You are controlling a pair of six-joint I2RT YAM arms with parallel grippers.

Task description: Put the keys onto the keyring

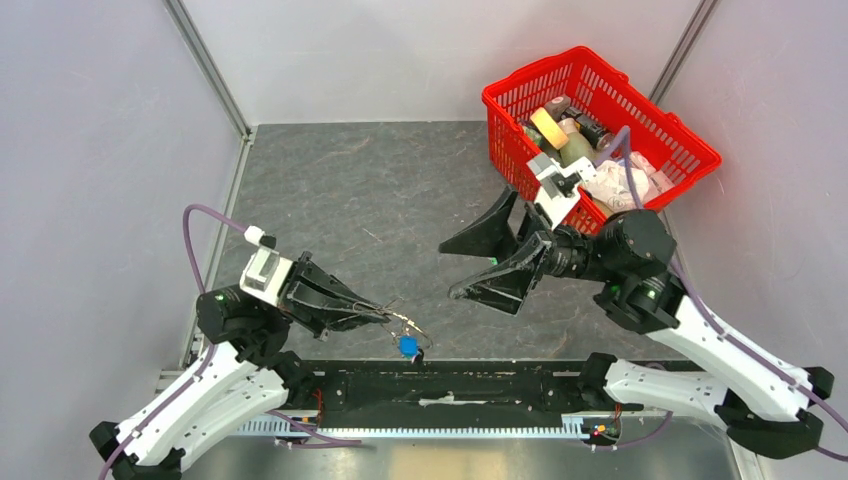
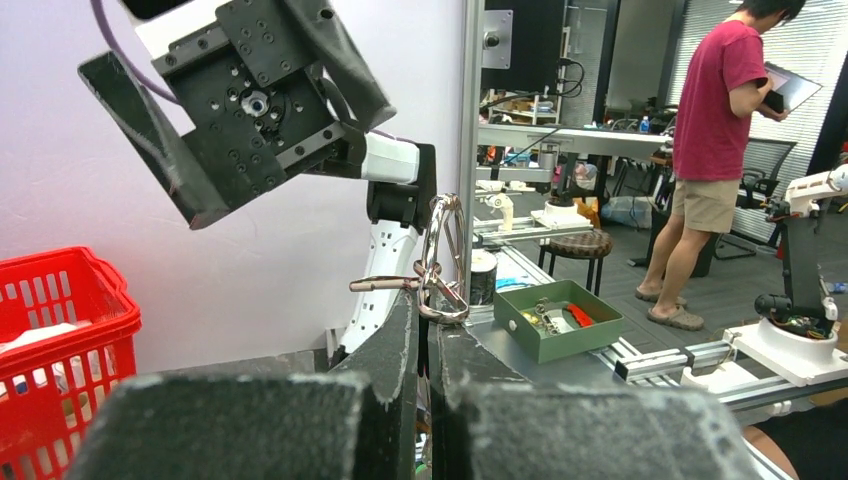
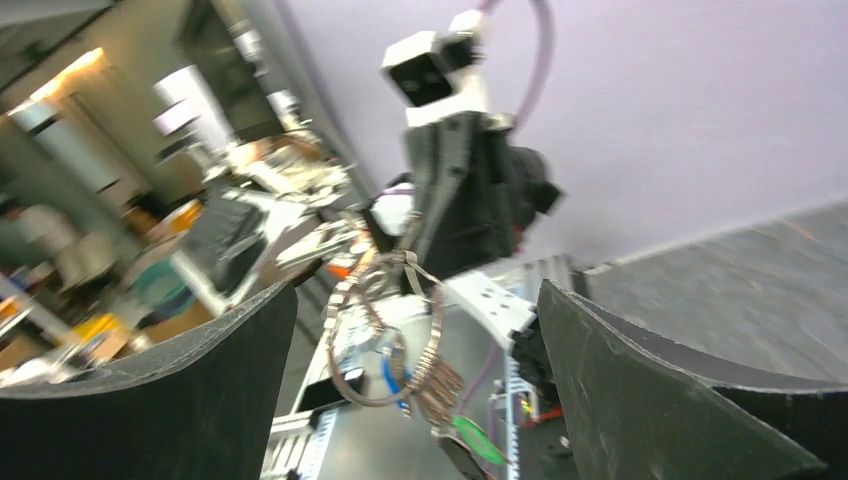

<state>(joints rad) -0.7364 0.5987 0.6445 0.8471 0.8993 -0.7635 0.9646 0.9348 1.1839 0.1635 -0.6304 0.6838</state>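
Keys closest to the arm bases: blue key (image 1: 408, 347) just past the black rail (image 1: 480, 385), dark key (image 1: 421, 355) tucked against it at 4 o'clock. Both dangling at 6 o'clock under the keyring (image 1: 405, 322) and seemingly hooked on it, though too small from the top view to swear by.

Keyring itself a thin silver wire loop, low and a bit left of centre over the grey table (image 1: 350, 180). Left gripper (image 1: 388, 315) reaching in from 9 o'clock and clamped tight on the keyring. Fingers (image 2: 395, 360) pressed together in its wrist view, wire poking up out of the pinch.

Right wrist view pretty blurry, but the same loop dead ahead there, with a green key (image 3: 478, 440) hanging at 5 o'clock under it.

Further out, at 2 o'clock from the ring, right gripper (image 1: 447, 271) spread wide with nothing held. Aimed toward 8 o'clock at the loop and well apart from it.

Way back at 1 o'clock, red basket (image 1: 503, 125) in the far right corner of the table, stuffed with odds and ends. Can't make out what most of them are.

Off past the table in the left wrist view, green tray (image 2: 600, 330) on a bench, and somebody in a red shirt (image 2: 710, 110) standing side-on.
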